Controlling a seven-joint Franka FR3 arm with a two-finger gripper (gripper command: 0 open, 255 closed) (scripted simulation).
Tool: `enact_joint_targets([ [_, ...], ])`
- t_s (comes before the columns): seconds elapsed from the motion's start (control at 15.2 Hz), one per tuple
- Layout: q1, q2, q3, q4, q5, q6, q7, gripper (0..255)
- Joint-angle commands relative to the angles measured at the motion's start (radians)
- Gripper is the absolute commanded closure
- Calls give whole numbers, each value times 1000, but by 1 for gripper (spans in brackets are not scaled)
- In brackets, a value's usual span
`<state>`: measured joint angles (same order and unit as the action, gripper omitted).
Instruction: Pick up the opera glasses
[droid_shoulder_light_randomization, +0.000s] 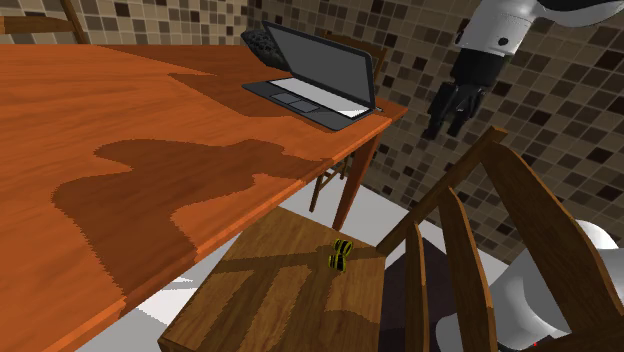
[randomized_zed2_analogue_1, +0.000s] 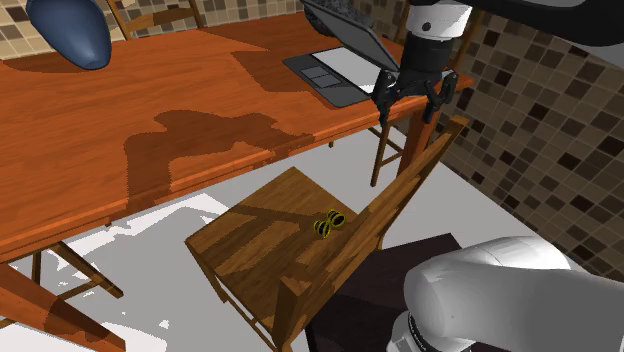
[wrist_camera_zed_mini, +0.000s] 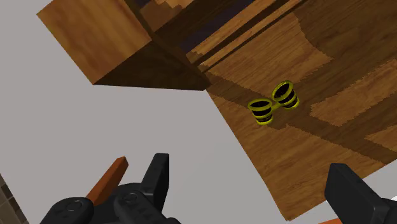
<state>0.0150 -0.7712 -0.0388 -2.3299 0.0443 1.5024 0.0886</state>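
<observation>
Counts: 1 pr of opera glasses (droid_shoulder_light_randomization: 339, 254) (randomized_zed2_analogue_1: 328, 223) (wrist_camera_zed_mini: 273, 103), yellow w/ black bands, 2 barrels. 1 laptop (droid_shoulder_light_randomization: 318, 78), lid open, on the orange wood surface (droid_shoulder_light_randomization: 120, 130). 1 dark dotted item (droid_shoulder_light_randomization: 260, 42) sits just behind the laptop. 1 blue rounded obj (randomized_zed2_analogue_1: 68, 30) is at the surface's far left in the second exterior view. Chairs: I make at least 3. They are the near chair (droid_shoulder_light_randomization: 270, 280), one (droid_shoulder_light_randomization: 335, 178) just past the surface's right corner, and one (randomized_zed2_analogue_1: 155, 12) on the far side.

The glasses sit on the near chair's seat, close to its backrest (randomized_zed2_analogue_1: 400, 182) and in from the seat's edges. Long axis = the line across both barrels, running approx along the backrest. The barrels are side by side, joined, w/ open ends tipped up toward the wrist cam. Can't tell which end is the eyepiece.

My pincer (droid_shoulder_light_randomization: 445, 125) (randomized_zed2_analogue_1: 408, 103) (wrist_camera_zed_mini: 250, 168) hangs over the floor beside the end of the backrest's top rail, near the laptop corner and well apart from the glasses. Its fingers (wrist_camera_zed_mini: 159, 181) stand wide apart and aren't touching the glasses.
</observation>
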Motion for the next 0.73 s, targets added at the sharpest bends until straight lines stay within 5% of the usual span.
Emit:
enact_joint_targets([
  [0.0, 0, 0, 0, 0, 0, 0, 0, 0],
  [0.66, 13, 96, 133, -241, 42, 306, 163, 0],
])
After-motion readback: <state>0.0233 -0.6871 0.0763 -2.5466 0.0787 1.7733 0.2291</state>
